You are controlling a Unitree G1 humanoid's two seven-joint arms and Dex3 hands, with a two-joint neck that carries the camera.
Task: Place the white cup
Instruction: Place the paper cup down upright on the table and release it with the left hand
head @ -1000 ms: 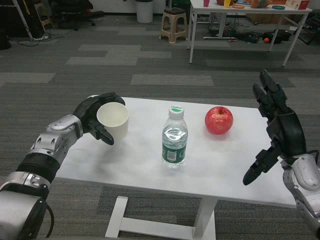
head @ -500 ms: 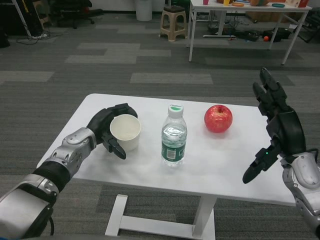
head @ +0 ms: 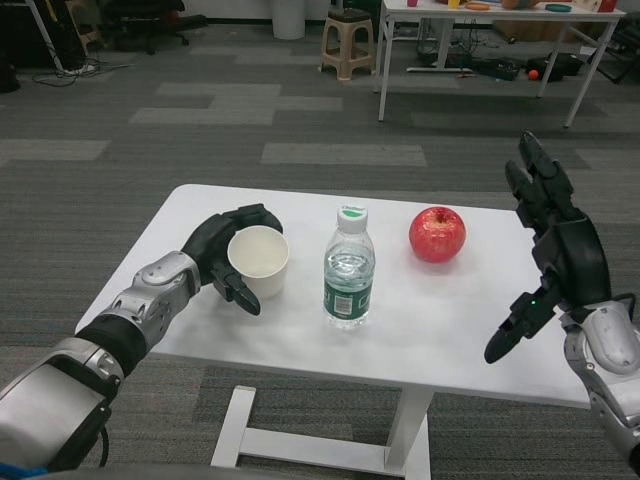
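Holding white cup over counter, left of bottle

Left hand (head: 225, 250) wraps the white cup (head: 259, 261) from its left side, fingers curled round the back wall, thumb down across the front. Cup upright, mouth open to camera, inside looks empty. It sits over the left-centre part of the white counter (head: 440, 330); cannot tell if its base touches the surface or hangs just above. Silver left forearm runs in from the bottom-left corner.

Water bottle (head: 349, 268) stands upright just right of the cup, small gap between them, white cap with green print, green label band low on the body. Red apple (head: 437, 234) sits further right, toward the far edge, apart from the bottle.

Right hand (head: 553, 250) is raised over the counter's right edge, fingers spread and pointing up, thumb hanging down and inward, holding nothing, touching nothing.

Background: grey carpet floor, beige stool (head: 347, 45) at top centre, another white table (head: 480, 20) top right with clutter on and below it.
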